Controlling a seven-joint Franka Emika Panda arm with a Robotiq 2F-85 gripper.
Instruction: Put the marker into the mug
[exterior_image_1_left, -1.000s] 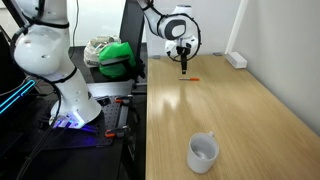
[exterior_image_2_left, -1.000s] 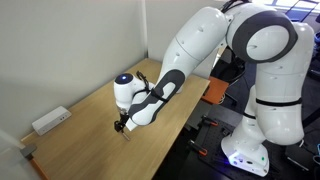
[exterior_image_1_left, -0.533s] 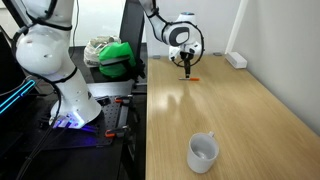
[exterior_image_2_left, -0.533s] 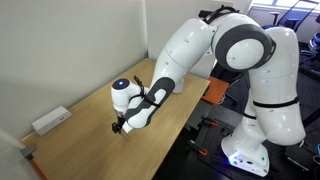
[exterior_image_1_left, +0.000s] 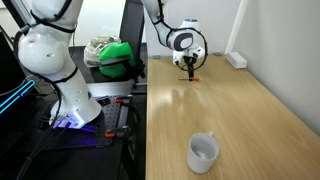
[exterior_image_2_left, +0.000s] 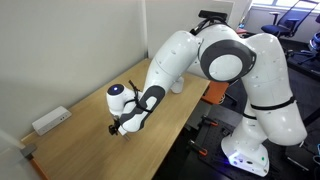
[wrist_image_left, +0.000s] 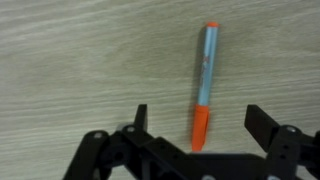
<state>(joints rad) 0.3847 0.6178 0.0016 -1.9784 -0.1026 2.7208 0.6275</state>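
The marker (wrist_image_left: 204, 70) lies flat on the wooden table; it has a pale blue body with an orange cap and an orange tip. In the wrist view my gripper (wrist_image_left: 200, 120) is open, with one finger on each side of the cap end and not touching it. In an exterior view the gripper (exterior_image_1_left: 191, 68) hangs low over the marker (exterior_image_1_left: 197, 78) at the far end of the table. It also shows in an exterior view (exterior_image_2_left: 118, 128). The white mug (exterior_image_1_left: 203, 152) stands upright and empty at the near end, far from the gripper.
A white power strip (exterior_image_1_left: 236, 60) lies near the wall beyond the gripper and also shows in an exterior view (exterior_image_2_left: 50, 121). A green bag (exterior_image_1_left: 118, 57) sits on a stand beside the table. The table's long edge (exterior_image_1_left: 146, 110) runs next to the robot base.
The gripper has come down and shifted slightly over the marker, staying open. The marker and mug have not moved.
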